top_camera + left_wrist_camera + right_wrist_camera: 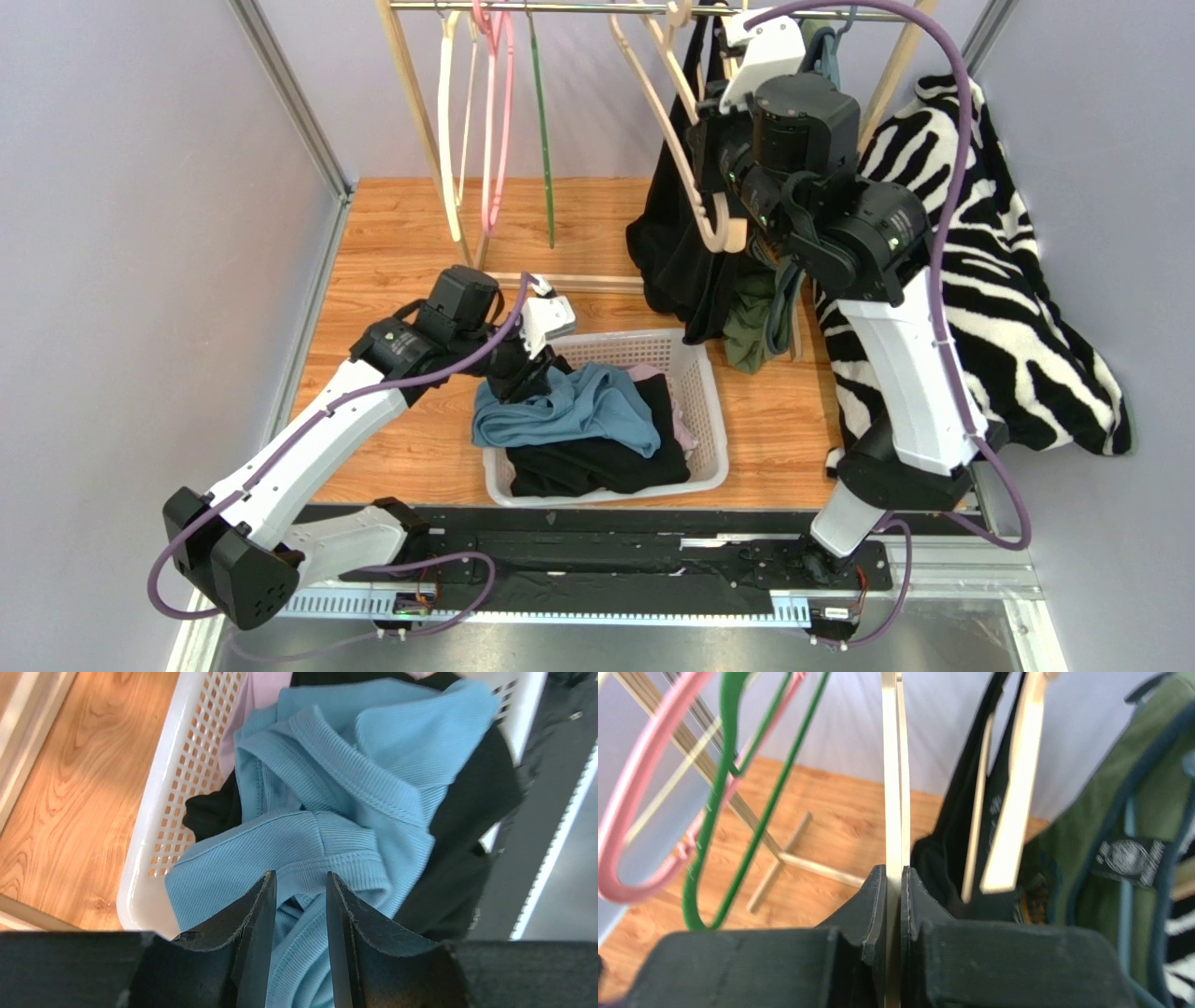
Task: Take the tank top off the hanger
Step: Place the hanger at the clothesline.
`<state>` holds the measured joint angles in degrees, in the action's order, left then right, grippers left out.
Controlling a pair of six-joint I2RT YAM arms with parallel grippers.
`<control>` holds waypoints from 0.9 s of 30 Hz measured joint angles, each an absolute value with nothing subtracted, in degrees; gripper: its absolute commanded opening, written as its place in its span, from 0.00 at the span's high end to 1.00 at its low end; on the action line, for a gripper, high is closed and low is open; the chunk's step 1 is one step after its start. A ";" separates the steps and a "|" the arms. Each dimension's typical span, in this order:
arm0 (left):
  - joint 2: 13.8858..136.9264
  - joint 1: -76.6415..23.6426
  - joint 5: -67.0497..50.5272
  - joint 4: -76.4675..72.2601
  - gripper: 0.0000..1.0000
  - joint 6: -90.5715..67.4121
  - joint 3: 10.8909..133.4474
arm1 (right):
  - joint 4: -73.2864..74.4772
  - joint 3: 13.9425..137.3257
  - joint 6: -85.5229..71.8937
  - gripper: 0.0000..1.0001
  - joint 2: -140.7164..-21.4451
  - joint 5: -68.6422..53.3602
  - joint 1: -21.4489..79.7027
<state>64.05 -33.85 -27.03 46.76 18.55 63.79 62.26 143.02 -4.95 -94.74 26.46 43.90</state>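
My right arm [912, 364] rises steeply from its base and folds over at the top, so its wrist sits high by the clothes rail [603, 7]. My left arm [323, 434] lies low, reaching from the near left corner out to the far left corner of the basket [706, 406], which stands on the wooden floor between the two arms.

The blue tank top [568, 406] lies crumpled in that basket on top of a black garment [589, 469], off any hanger. From above, its long side runs left to right across the basket. Only the left wrist camera shows its ribbed knit and stitched hems.

The overhead view cannot tell me what the right fingers hold. The right wrist camera does: the right gripper [894, 871] is clamped on the thin edge of a pale wooden hanger [892, 777], which stands straight up from the jaws. A green hanger [720, 847] and a pink hanger [626, 826] hang bare to its left.

The left gripper [300, 878] hovers just over the tank top with its jaws parted. Blue cloth shows through the gap, and nothing is pinched.
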 measured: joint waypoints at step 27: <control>63.11 -36.40 -22.04 41.45 0.01 26.13 52.49 | 50.28 144.90 -7.38 1.00 -105.32 19.51 39.07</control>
<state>63.11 -36.40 -22.04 41.45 26.13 52.49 50.28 144.90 -7.38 -105.32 19.51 39.07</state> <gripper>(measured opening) 0.983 0.055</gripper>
